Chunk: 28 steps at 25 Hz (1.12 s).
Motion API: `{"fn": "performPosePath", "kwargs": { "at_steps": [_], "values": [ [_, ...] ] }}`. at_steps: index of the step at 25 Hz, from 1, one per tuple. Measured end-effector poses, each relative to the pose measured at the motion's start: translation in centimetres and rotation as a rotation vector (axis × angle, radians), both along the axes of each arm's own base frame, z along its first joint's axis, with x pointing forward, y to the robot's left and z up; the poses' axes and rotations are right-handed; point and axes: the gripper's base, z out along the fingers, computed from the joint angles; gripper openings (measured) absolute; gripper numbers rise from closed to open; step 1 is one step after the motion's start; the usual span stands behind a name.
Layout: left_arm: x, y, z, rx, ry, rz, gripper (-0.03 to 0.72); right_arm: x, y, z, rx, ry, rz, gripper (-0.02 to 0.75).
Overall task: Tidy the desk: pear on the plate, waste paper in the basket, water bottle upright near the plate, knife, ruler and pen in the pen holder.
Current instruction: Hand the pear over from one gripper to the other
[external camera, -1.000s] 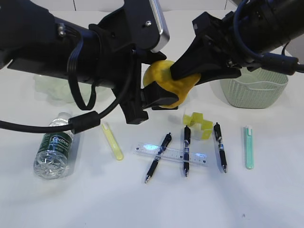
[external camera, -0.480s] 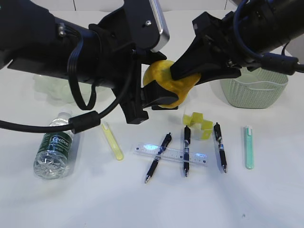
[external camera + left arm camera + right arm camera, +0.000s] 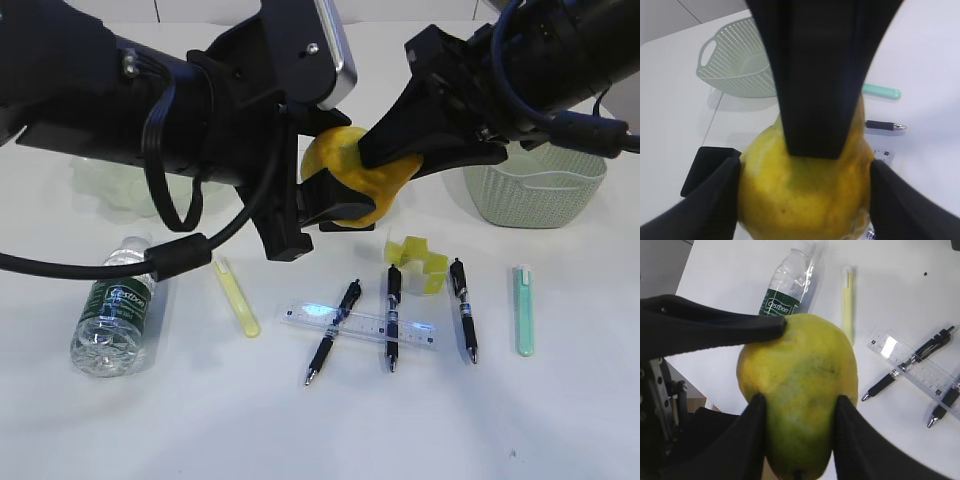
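**Ana:** Look at the smooth yellow-orange pear [image 3: 352, 180]! Both black arms have it up above the flat white table [image 3: 300, 420]. The left tool [image 3: 802, 192] squeezes it from two sides, and the right tool [image 3: 799, 432] pinches its narrow end too.

**Ben:** Which way does the pear point?

**Ana:** From the right arm's camera its long way runs up and down the picture, and the little dark stem end is at the bottom, between that tool's fingers [image 3: 752, 435].

**Ben:** What's in the sage-green plastic tub with the tiny holes in its sides [image 3: 535, 195]?

**Ana:** From the left arm's camera, the part I can see inside looks bare. The pale green see-through dish with the wavy edge [image 3: 110, 190] is mostly hidden behind the left arm, so I can't tell.

**Ben:** And on the table?

**Ana:** A small clear plastic bottle with a dark green label [image 3: 115, 310] lies on its side, cap pointing away from us. Beside it is a thin yellow plastic cutter [image 3: 236, 296]. A flat see-through ruler with black marks [image 3: 360, 325] lies sideways, with two black pens [image 3: 334, 331] crossing it and a third one just to the right. A lumpy bright yellow paper wad [image 3: 418, 258] sits just behind them. A thin mint-green cutter [image 3: 524, 310] lies off to the right.
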Motion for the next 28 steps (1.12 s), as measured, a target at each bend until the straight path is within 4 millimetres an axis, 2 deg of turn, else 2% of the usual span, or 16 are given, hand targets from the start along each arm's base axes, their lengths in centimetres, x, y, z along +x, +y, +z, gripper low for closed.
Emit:
{"fn": "performPosePath", "kwargs": {
  "at_steps": [5,13,20,28],
  "values": [
    [0.01,0.0,0.01,-0.001,-0.001,0.001,0.477,0.0,0.0,0.0,0.0,0.0,0.0,0.255],
    [0.03,0.0,0.02,-0.001,-0.003,0.002,0.477,-0.04,0.01,0.0,0.002,0.005,0.001,0.37],
    [0.03,0.01,0.02,0.0,-0.004,0.001,0.477,-0.08,0.05,0.03,0.007,0.008,0.005,0.41],
    [0.2,0.03,0.11,-0.006,-0.02,0.015,0.476,-0.18,0.2,0.15,0.025,0.008,0.02,0.565]
  ]
}}
